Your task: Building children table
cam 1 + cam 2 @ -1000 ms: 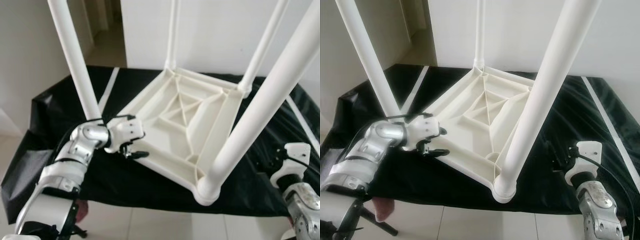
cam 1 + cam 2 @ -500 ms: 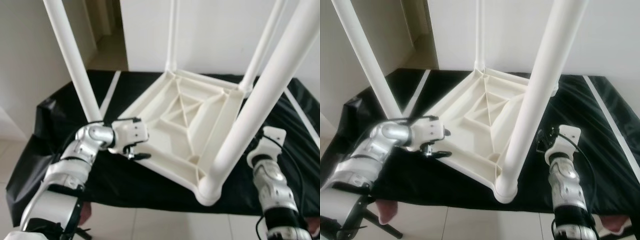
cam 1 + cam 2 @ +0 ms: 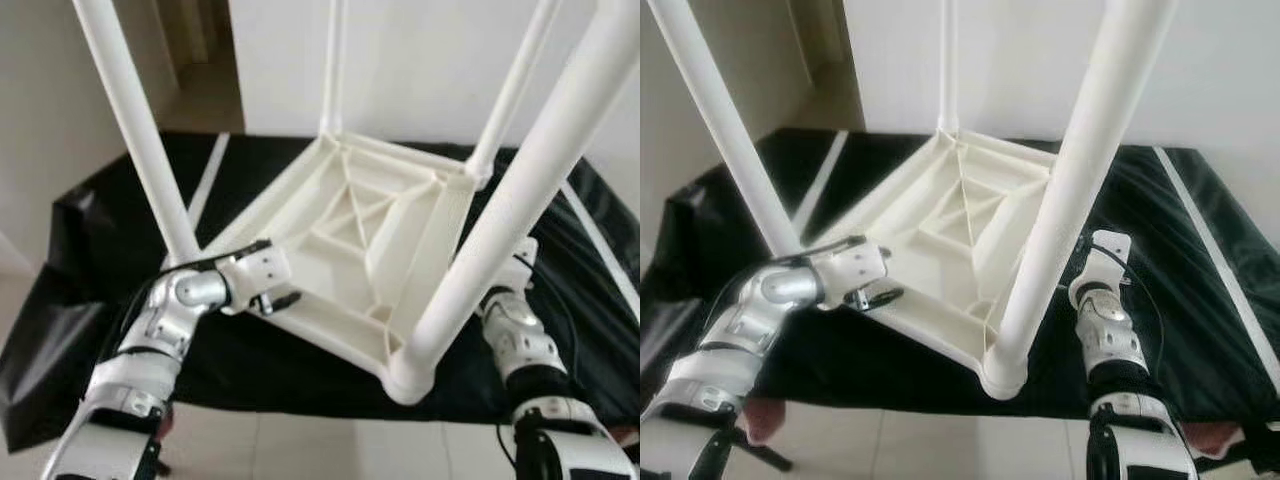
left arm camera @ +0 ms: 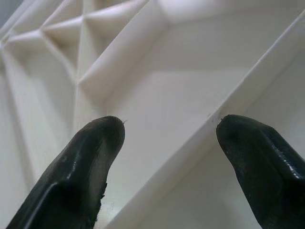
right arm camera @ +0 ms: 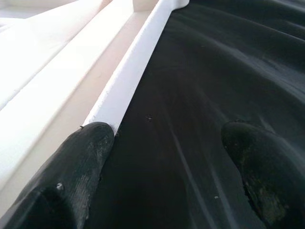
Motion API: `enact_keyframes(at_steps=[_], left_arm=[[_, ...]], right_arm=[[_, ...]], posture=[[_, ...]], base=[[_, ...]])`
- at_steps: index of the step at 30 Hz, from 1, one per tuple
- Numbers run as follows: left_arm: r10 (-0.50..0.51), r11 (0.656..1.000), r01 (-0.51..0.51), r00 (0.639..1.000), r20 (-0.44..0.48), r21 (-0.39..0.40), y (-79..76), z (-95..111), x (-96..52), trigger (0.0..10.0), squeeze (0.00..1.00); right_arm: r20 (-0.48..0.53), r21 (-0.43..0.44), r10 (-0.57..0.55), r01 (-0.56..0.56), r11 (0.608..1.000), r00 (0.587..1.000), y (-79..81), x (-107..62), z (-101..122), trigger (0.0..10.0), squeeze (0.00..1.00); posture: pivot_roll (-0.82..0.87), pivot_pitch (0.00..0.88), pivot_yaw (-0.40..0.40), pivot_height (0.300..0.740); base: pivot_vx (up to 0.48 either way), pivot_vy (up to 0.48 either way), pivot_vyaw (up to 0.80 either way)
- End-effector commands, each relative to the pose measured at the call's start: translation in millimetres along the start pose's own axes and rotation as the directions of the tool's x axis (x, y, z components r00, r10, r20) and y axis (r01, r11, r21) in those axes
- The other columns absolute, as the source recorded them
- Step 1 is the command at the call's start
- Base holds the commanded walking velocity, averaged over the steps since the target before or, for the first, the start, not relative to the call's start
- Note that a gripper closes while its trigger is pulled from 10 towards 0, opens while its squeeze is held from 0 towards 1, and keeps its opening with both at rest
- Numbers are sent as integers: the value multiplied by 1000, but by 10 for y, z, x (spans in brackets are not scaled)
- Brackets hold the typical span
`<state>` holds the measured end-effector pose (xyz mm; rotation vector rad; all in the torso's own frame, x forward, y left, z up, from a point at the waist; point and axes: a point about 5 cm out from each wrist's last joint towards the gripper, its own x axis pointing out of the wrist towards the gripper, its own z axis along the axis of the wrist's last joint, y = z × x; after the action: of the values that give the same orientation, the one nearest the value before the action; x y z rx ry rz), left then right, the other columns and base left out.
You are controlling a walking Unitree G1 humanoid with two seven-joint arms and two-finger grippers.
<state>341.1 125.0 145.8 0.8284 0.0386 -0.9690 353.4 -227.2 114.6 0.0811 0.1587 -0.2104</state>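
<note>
Left wrist view: left gripper [image 4: 167,138] straddled a rib on the table's underside, fingers apart. Right gripper [image 5: 162,167] likewise spread. Rigid, light plastic, probably; rim offered best hold.

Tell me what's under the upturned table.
A black sheet lies under the table and spreads out past it on every side. White stripes run along the sheet. Whatever the sheet covers is hidden, and so is the tabletop's face, which is turned down.
</note>
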Motion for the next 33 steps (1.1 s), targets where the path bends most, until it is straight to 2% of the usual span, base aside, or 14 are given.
enact_keyframes(at_steps=[1, 8, 10, 14, 16, 18, 24, 27, 32, 33], left_arm=[[-11, 1000, 11, 1000, 4, -29, -115, 7, 24, 10000, 0], [-94, 993, 99, 993, 73, -64, -411, 185, 63, 10000, 0], [-168, 982, 173, 982, 83, -68, -545, 207, 33, 10000, 0], [-201, 976, 207, 976, 87, -67, -583, 217, 22, 10000, 0], [-308, 947, 314, 947, 91, -65, -715, 255, -23, 10000, 0], [-333, 938, 340, 938, 97, -68, -763, 275, -21, 10000, 0], [-279, 952, 292, 951, 135, -95, -723, 391, 39, 10000, 0], [-101, 985, 121, 982, 159, -123, -504, 465, 86, 10000, 0], [-32, 989, 54, 987, 161, -135, -403, 466, 73, 10000, 0], [35, 984, -4, 984, 173, -181, -282, 459, 27, 10000, 0]], right_arm=[[-16, -34, 55, -56, 998, 998, 108, 44, -4, 10000, 0], [-7, -110, 116, -116, 987, 993, 227, 154, 114, 10000, 0], [-2, -116, 129, -128, 985, 992, 263, 178, 152, 10000, 0], [6, -125, 137, -136, 983, 990, 280, 189, 179, 10000, 0], [21, -134, 142, -138, 981, 990, 323, 222, 252, 10000, 0], [34, -150, 142, -135, 979, 989, 363, 237, 294, 10000, 0], [81, -162, 125, -111, 981, 989, 376, 248, 359, 10000, 0], [125, -172, 89, -66, 983, 988, 274, 225, 351, 10000, 0], [153, -155, 76, -52, 987, 985, 205, 206, 347, 10000, 0], [200, -132, 42, -15, 991, 979, 58, 166, 355, 10000, 0]], posture=[[44, 45, -19, 740], [44, 39, -16, 740], [42, 37, -13, 740], [41, 32, -6, 740], [34, 30, 0, 740], [30, 28, 5, 740], [33, 25, 7, 740], [37, 21, 3, 740], [37, 20, -1, 740], [35, 19, -5, 740]], base=[[0, 0, 0], [0, 0, 0], [0, 0, 0], [0, 0, 0], [0, 0, 0], [0, 0, 0], [0, 0, 0], [0, 0, 0], [0, 0, 0], [0, 0, 0]])
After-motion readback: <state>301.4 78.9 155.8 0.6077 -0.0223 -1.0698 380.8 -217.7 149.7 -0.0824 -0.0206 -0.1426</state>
